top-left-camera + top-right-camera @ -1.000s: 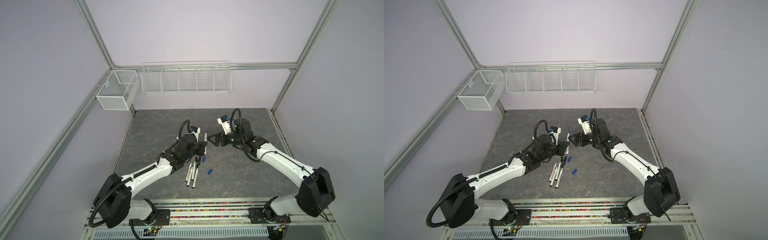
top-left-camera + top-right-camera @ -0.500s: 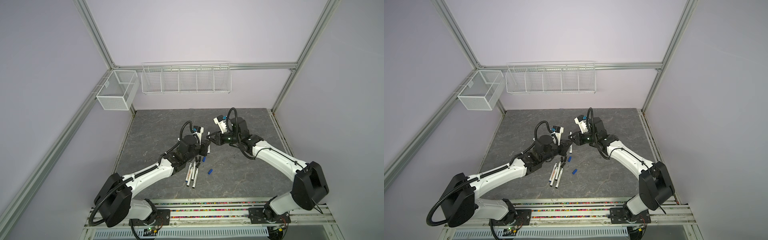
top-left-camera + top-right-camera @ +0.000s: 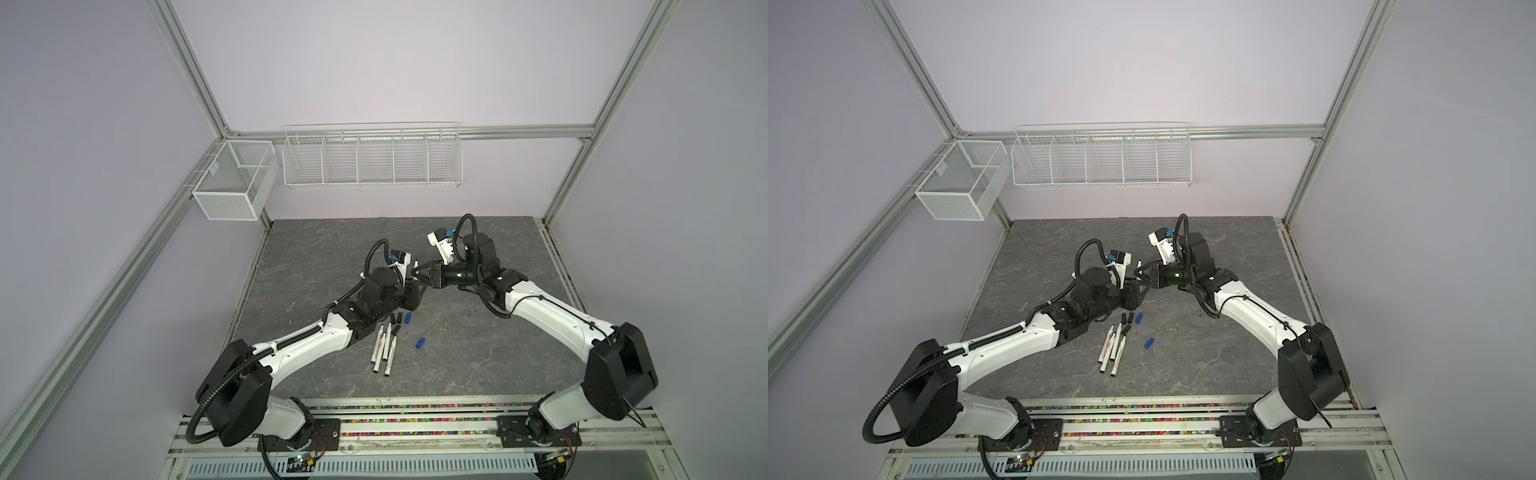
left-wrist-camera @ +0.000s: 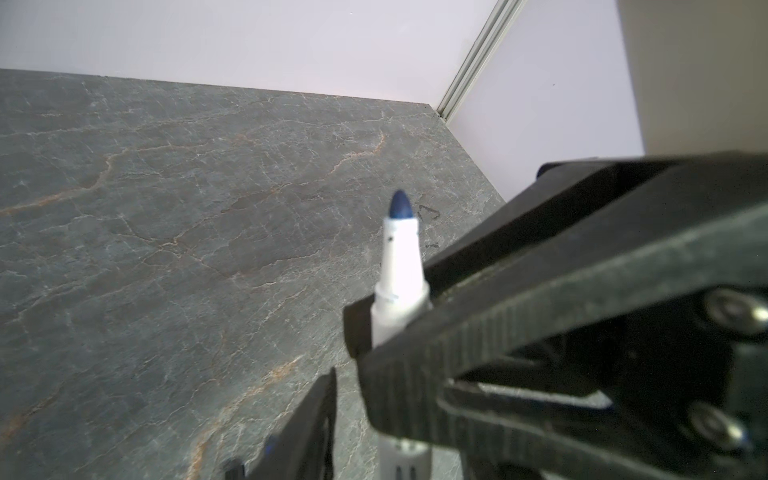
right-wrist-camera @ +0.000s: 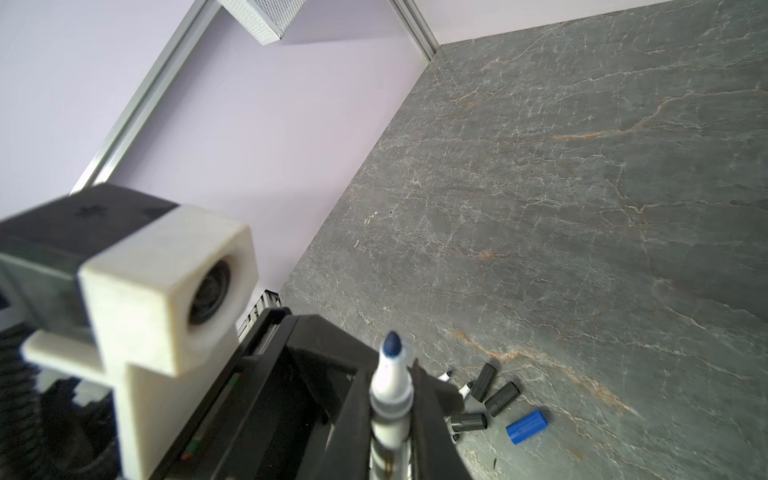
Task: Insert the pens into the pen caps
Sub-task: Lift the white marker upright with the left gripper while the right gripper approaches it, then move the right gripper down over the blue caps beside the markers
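Note:
A white pen with a blue tip (image 5: 390, 386) stands upright above the table, and my right gripper (image 5: 390, 374) is shut on its barrel just below the tip. In the left wrist view the same pen (image 4: 401, 266) rises between the right gripper's fingers (image 4: 519, 332). My left gripper (image 3: 411, 300) sits just under that grip, open; its one visible finger (image 4: 316, 419) stands apart from the barrel and the other is hidden. Four more pens (image 3: 384, 347) lie on the table near the front. Black pen caps (image 5: 503, 399) and two blue pen caps (image 3: 408, 318) (image 3: 421, 343) lie beside them.
The dark stone table (image 3: 478, 353) has walls close on three sides. A wire basket (image 3: 372, 160) hangs on the back wall and a mesh box (image 3: 232, 187) at the back left corner. The left wrist camera (image 5: 166, 291) sits close to the right gripper.
My right gripper has moved left to the upright pen and shut on it. My left gripper's jaws, shut on that pen before, have come apart.

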Motion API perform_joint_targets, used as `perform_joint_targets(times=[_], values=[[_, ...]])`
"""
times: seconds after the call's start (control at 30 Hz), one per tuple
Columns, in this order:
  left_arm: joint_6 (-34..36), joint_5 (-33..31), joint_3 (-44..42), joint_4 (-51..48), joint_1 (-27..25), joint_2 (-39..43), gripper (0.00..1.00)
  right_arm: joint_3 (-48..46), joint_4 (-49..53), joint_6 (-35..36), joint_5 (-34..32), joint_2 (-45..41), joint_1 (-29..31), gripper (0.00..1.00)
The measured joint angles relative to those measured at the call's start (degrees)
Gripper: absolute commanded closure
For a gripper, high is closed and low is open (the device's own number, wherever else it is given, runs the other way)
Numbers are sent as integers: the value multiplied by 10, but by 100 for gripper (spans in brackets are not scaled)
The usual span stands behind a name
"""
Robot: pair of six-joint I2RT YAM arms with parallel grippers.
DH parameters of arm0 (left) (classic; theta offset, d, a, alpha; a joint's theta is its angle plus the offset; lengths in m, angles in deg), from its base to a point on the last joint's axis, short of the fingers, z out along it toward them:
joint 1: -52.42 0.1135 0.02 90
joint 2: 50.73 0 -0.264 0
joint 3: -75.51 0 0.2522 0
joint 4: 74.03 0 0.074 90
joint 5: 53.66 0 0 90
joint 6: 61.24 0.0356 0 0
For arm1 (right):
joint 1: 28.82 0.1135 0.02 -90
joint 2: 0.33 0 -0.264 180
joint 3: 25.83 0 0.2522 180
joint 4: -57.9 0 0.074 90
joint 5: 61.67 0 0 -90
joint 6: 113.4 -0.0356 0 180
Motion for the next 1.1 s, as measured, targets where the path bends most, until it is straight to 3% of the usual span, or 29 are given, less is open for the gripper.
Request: perform_joint_targets(times=[0.23,0.5,0.83,0.9,0.97,1.03,1.1], values=[[2,10,12,-3,0,-1,68,0,0,-1,1,-3,-10,92],[3,19,24,-7,0,-19,67,0,-5,-6,6,-3,-14,91],[5,25,35,-10,0,-34,100,0,-5,-6,5,-9,-16,90],[4,25,35,-10,1,-33,100,0,-4,-6,5,-10,-16,76],[-1,29,33,-8,5,-30,100,0,-3,-6,3,-10,-17,47],[-13,27,24,2,16,-23,100,0,4,-2,-3,-11,-18,35],[-34,10,5,12,33,-10,100,0,24,12,-22,-15,-19,30]])
